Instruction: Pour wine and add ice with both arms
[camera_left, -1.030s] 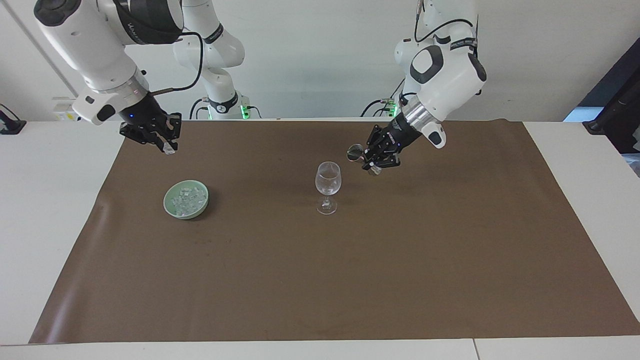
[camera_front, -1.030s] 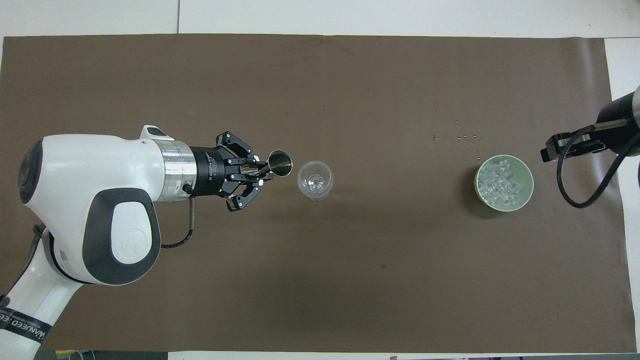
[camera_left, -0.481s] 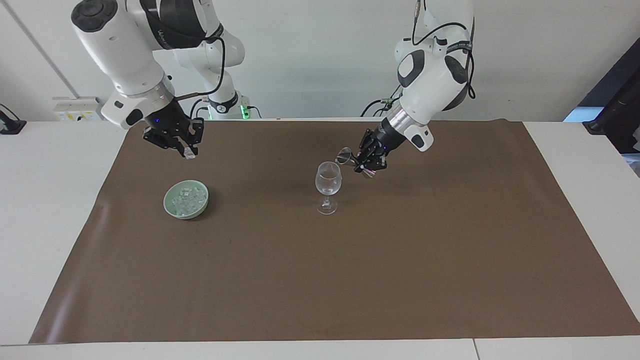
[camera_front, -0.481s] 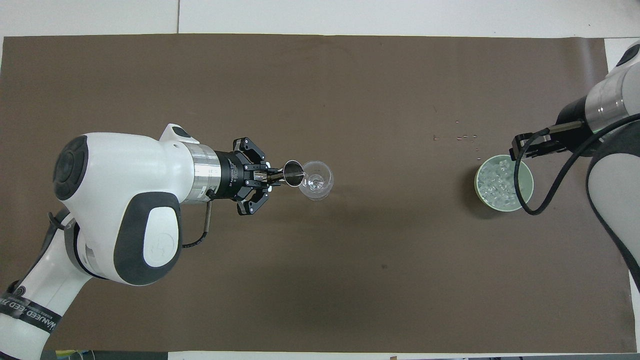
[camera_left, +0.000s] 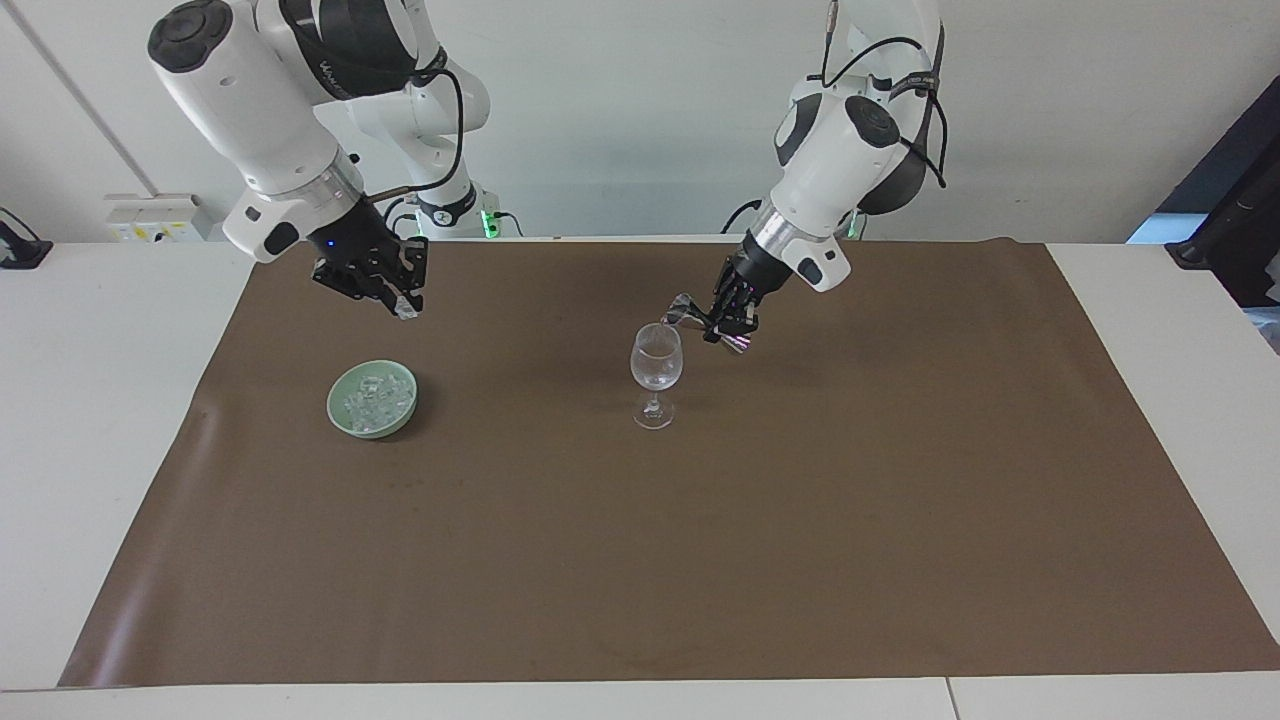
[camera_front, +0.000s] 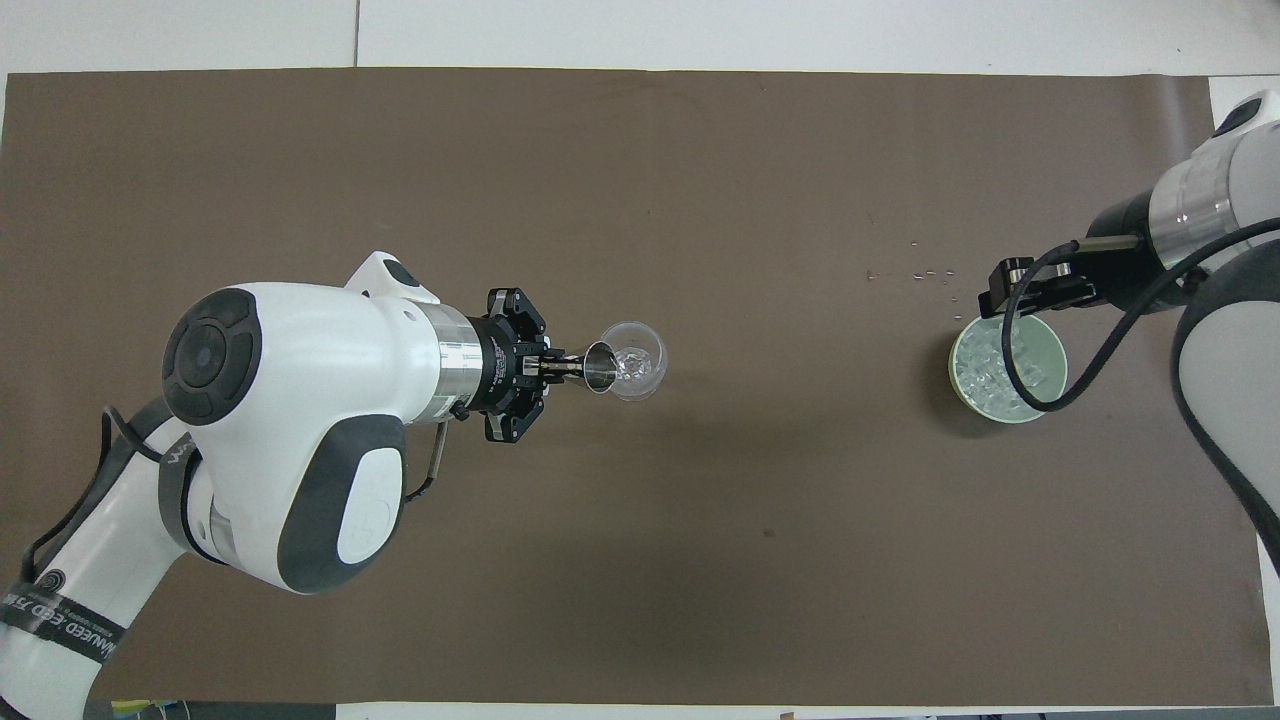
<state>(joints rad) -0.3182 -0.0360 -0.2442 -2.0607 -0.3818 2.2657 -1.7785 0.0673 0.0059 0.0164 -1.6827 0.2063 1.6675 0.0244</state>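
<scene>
A clear stemmed wine glass (camera_left: 655, 368) (camera_front: 632, 360) stands mid-mat. My left gripper (camera_left: 728, 322) (camera_front: 548, 366) is shut on a small metal jigger (camera_left: 680, 310) (camera_front: 600, 364), which is tilted with its mouth at the glass rim. Ice cubes (camera_left: 372, 396) (camera_front: 985, 368) lie heaped in a pale green bowl (camera_left: 336, 404) (camera_front: 1056, 352) toward the right arm's end. My right gripper (camera_left: 402, 303) (camera_front: 1008, 290) hangs above the mat beside the bowl's rim, shut on one small ice cube (camera_left: 406, 311).
A brown mat (camera_left: 700, 560) (camera_front: 600, 180) covers most of the white table. A few small specks (camera_front: 930, 272) lie on the mat just farther from the robots than the bowl. The right arm's cable (camera_front: 1030, 390) loops over the bowl in the overhead view.
My left gripper moved to the glass and tipped the jigger over its rim. My right gripper carried the ice cube from the mat's edge to beside the bowl.
</scene>
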